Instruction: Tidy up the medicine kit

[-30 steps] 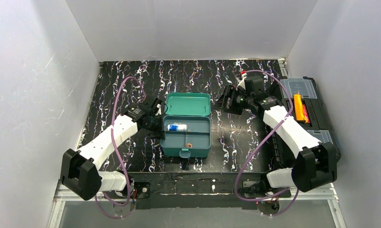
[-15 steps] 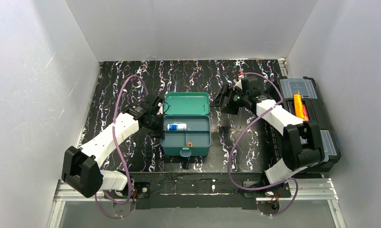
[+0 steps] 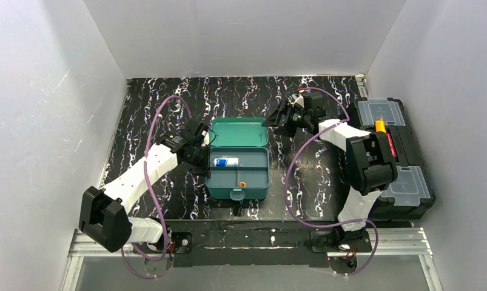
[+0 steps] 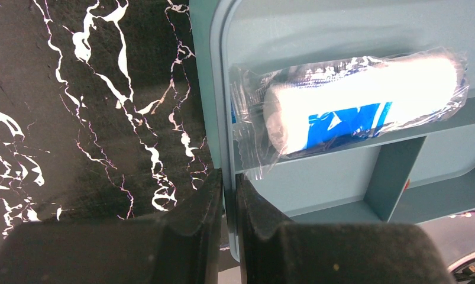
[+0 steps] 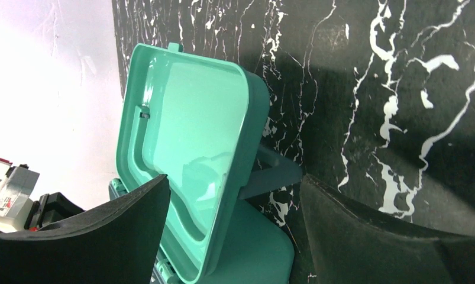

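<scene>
Medicine kit (image 3: 253,189) — small teal-green rounded plastic box, hinged lid (image 5: 187,136) up.
Probably light, stiff, slick: left gripper (image 4: 227,184) is clamped on its left wall, right gripper (image 5: 232,189) gapes empty — best held by the rim.

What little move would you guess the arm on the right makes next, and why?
Probably the right gripper eases toward the open lid of the teal-green plastic medicine kit to take its edge. Its fingers are open and face the lid, while the left gripper is shut on the kit's left wall, steadying it.

Bright even light, soft shadows, glare on plastic wrapper (image 4: 365,83), wall (image 5: 45,71) overexposed, top view sharp
</scene>
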